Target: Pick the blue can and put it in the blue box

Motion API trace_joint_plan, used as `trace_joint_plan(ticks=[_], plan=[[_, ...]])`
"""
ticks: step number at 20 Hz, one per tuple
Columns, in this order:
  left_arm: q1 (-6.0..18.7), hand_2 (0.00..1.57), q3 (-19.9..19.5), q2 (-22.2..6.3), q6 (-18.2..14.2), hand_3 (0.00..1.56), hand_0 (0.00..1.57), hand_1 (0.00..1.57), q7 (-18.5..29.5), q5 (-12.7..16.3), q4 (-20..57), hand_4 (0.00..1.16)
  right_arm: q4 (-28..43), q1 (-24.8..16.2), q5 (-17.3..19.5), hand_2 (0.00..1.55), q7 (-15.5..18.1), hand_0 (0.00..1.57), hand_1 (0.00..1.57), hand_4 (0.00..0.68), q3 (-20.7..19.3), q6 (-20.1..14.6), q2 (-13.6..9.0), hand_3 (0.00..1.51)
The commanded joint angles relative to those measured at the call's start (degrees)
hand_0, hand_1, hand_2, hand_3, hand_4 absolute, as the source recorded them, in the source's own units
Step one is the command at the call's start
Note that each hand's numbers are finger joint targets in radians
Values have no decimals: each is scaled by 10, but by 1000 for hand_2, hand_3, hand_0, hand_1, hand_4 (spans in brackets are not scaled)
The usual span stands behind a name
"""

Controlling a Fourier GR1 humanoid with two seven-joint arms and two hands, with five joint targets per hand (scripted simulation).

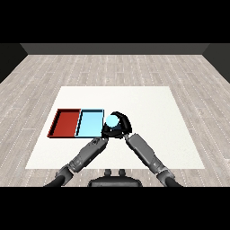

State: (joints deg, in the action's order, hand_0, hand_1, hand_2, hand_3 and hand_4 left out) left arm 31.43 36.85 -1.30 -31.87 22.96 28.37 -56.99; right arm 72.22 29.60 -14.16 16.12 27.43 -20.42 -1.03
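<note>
Nearest the worktop's front edge, two grey forearms come up from either side and slant toward each other, meeting a little left of the worktop's middle. The left forearm rises from the front-left and the right forearm from the front-right, so the pair form a narrow wedge pointing away from the front edge.

At the tip of that wedge the two black hands sit close together. The right hand curls round the blue can, its fingers arching over the far side of the can and down its right side, so the can is held in that hand. Only the can's pale blue top and a bit of its side show between the dark fingers. The left hand lies just below and left of the can, pressed up against the right hand; its fingers merge with the other dark shapes and I cannot tell whether they are spread or curled.

The can is just beside the right edge of the light blue tray, by the middle of that edge, and not inside it. Whether the can rests on the white worktop or is lifted off it I cannot tell.

Further left, the red tray lies touching the blue one along their shared side, both toward the worktop's left edge. Beyond them, the back half of the worktop stretches to its far edge, with grey plank floor behind.
</note>
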Motion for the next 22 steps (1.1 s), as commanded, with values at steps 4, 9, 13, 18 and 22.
trace_joint_plan(ticks=[4, 9, 13, 18, 22], plan=[[23, 1555, 16, 12, -56, 1458, 1571, 1571, -15, 7, 38, 1129, 41, -20, -10, 1455, -11, 1417, 1417, 527, 21, -10, 10, 1370], [46, 1560, 18, 12, -77, 1472, 1571, 1571, -12, 9, 37, 1141, 31, 0, 4, 1460, -31, 1427, 1427, 528, -8, 10, 8, 1378], [35, 1554, 1, 12, -76, 1464, 1571, 1571, -30, -24, 18, 1140, -17, 25, -24, 1188, -9, 1097, 1097, 400, -2, -15, 10, 1033], [28, 1559, -22, 13, -53, 1466, 1571, 1571, -30, -39, 24, 1138, 4, -2, 39, 0, -33, 0, 0, 0, -6, -10, 10, 0], [3, 1568, -44, 11, -26, 1477, 1571, 1571, -25, -60, 21, 1142, -31, 20, 36, 0, -28, 0, 0, 0, -20, 4, 10, 0]])
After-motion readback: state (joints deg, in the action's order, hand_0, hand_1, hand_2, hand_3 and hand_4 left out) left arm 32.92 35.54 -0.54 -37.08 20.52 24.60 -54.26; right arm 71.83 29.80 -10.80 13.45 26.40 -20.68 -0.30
